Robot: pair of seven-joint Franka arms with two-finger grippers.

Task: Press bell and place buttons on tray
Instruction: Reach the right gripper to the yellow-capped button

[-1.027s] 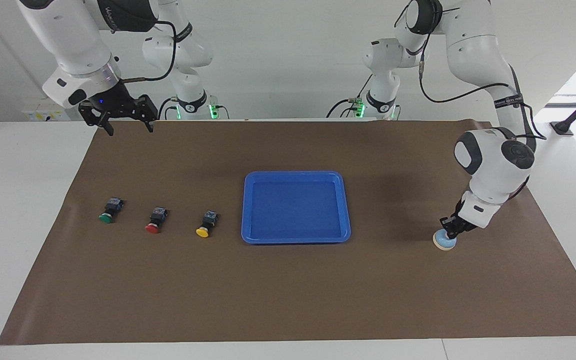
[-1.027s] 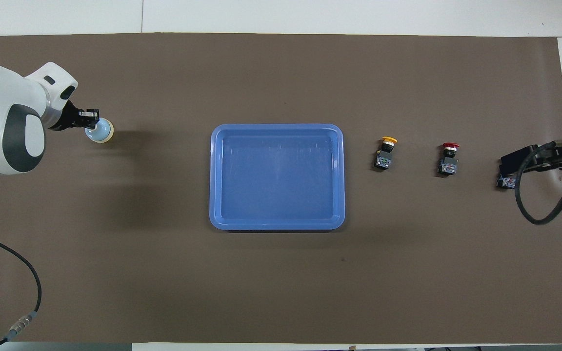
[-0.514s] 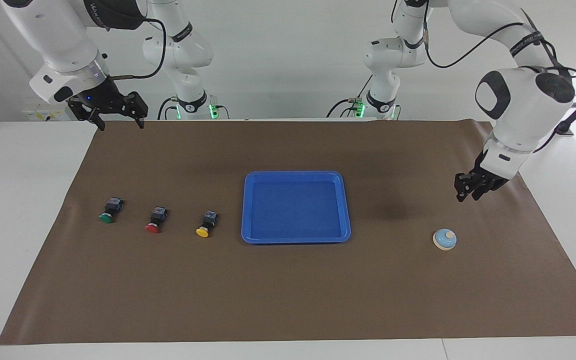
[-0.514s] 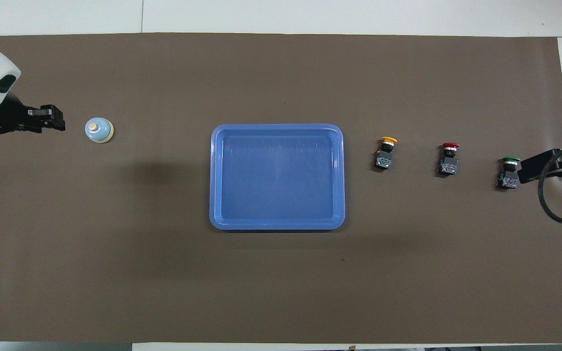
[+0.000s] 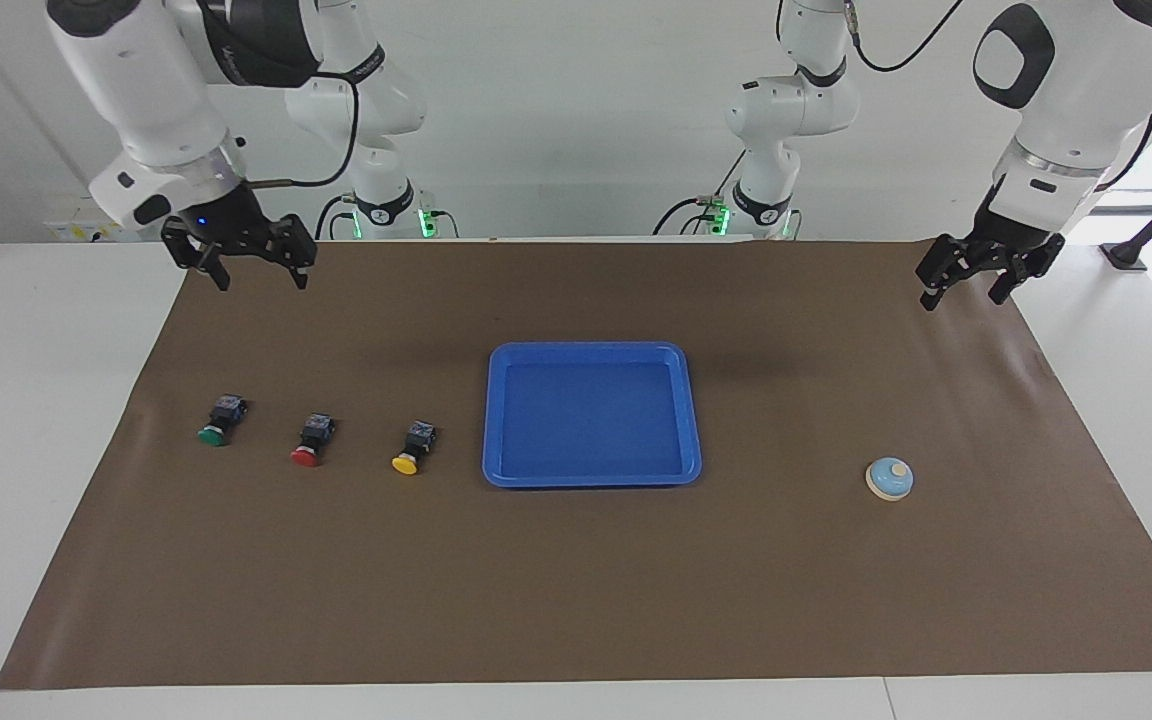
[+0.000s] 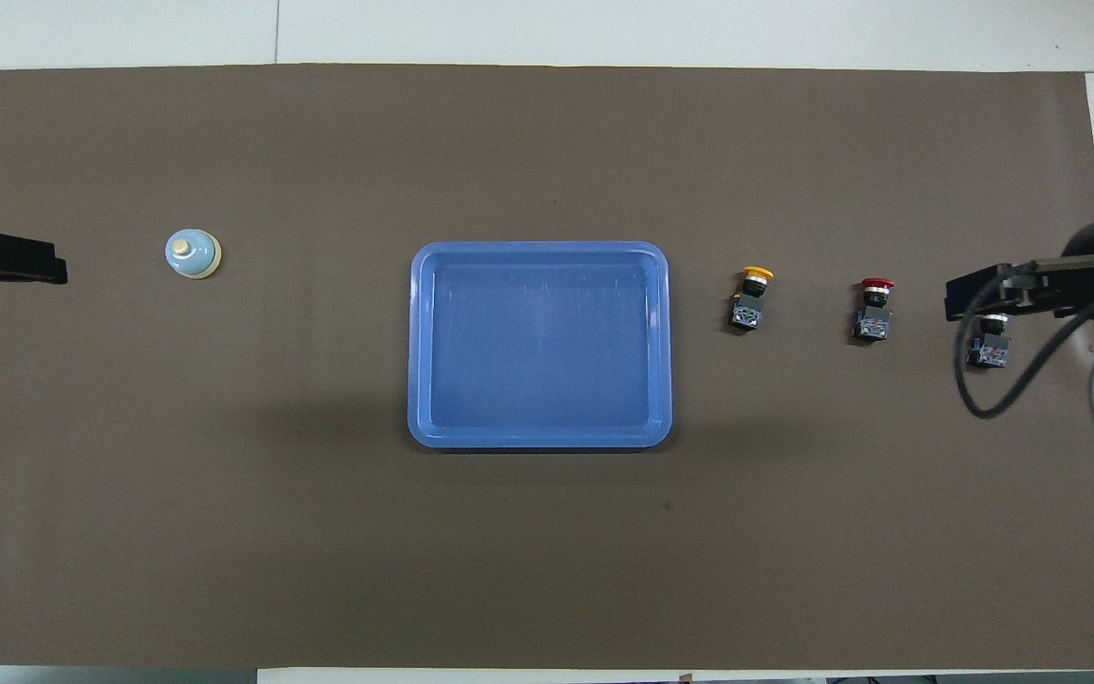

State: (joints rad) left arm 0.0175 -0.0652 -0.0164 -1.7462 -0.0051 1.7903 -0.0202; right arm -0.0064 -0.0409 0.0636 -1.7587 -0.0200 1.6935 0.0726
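Note:
The light-blue bell (image 5: pixel 889 479) (image 6: pixel 193 255) stands alone on the brown mat toward the left arm's end. My left gripper (image 5: pixel 964 292) (image 6: pixel 4 261) hangs open, high over the mat's edge at that end, apart from the bell and holding nothing. The blue tray (image 5: pixel 591 415) (image 6: pixel 539 344) lies mid-table with nothing in it. The yellow button (image 5: pixel 413 448) (image 6: pixel 749 296), the red button (image 5: pixel 309 441) (image 6: pixel 873 309) and the green button (image 5: pixel 215 421) (image 6: pixel 987 350) lie in a row toward the right arm's end. My right gripper (image 5: pixel 259 280) (image 6: pixel 993 293) is open and raised; from overhead it covers the green cap.
The brown mat (image 5: pixel 576 600) covers most of the white table (image 5: pixel 36 400). A black cable (image 6: pixel 1003 399) loops down from the right wrist beside the green button. Bare mat lies between the tray and the bell.
My left gripper has lifted off the bell, opened, and swung up toward the mat's edge. The right gripper drifted back over the green button. Bell, tray and buttons stayed put.

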